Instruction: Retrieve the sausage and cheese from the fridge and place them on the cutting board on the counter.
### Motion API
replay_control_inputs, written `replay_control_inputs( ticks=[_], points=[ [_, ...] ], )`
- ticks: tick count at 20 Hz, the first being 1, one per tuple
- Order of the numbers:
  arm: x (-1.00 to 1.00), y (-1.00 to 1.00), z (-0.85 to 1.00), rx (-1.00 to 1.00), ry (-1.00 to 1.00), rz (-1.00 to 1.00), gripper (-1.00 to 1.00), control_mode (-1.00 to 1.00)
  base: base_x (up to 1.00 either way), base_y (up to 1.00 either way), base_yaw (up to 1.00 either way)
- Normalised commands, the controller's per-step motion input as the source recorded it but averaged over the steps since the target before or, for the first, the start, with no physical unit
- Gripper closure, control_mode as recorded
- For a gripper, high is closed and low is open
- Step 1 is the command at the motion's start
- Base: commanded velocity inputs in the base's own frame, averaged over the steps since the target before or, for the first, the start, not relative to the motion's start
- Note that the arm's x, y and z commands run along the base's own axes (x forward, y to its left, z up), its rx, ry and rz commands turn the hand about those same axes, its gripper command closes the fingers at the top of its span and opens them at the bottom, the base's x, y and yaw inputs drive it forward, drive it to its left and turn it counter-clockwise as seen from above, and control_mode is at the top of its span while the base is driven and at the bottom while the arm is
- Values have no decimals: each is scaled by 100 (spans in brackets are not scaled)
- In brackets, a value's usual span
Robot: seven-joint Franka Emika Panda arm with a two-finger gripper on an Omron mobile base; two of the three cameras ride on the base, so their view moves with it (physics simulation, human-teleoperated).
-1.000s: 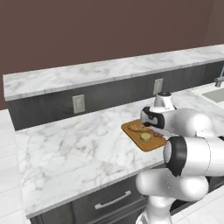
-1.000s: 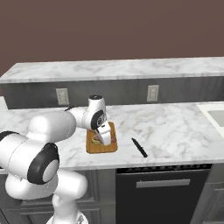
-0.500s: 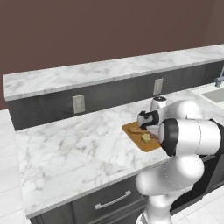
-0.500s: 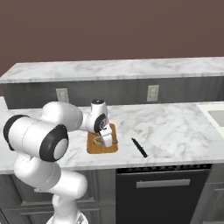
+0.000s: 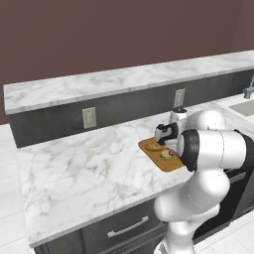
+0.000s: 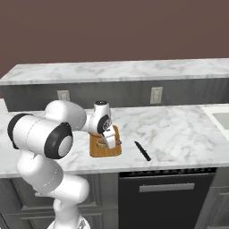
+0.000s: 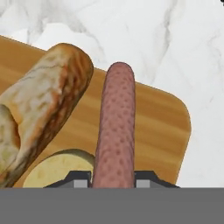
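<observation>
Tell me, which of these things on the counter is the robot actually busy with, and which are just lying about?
Part of the job:
- sausage, between the tips of the gripper
- cheese
- cutting board
- counter

Just lying about:
- bread piece on the board
- black knife beside the board
- sink

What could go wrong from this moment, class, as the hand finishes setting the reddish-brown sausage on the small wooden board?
1. The hand is shut on the reddish-brown sausage, which is round and lies close beside the tan bread-like piece; on release it may roll against it or off the orange-brown wooden cutting board.
2. The round yellowish cheese puck sits right by the fingertips; lifting away could nudge it.
3. The board is crowded, near the marble counter edge.
</observation>
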Motion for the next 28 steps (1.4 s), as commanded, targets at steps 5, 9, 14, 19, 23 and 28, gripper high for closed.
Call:
replay_control_inputs(
  ticks=[5, 9, 14, 19, 23, 28],
  points=[
    [-5, 0, -6, 0, 1, 0, -100, -100, 0, 0, 0],
    [-26, -6, 0, 0, 0, 0, -100, -100, 0, 0, 0],
    [-27, 0, 0, 0, 0, 0, -100, -100, 0, 0, 0],
    [-6, 0, 11, 0, 0, -6, -100, -100, 0, 0, 0],
    [-2, 0, 61, 0, 0, -12, -100, -100, 0, 0, 0],
    [-17, 0, 95, 0, 0, -13, -100, -100, 0, 0, 0]
  ],
)
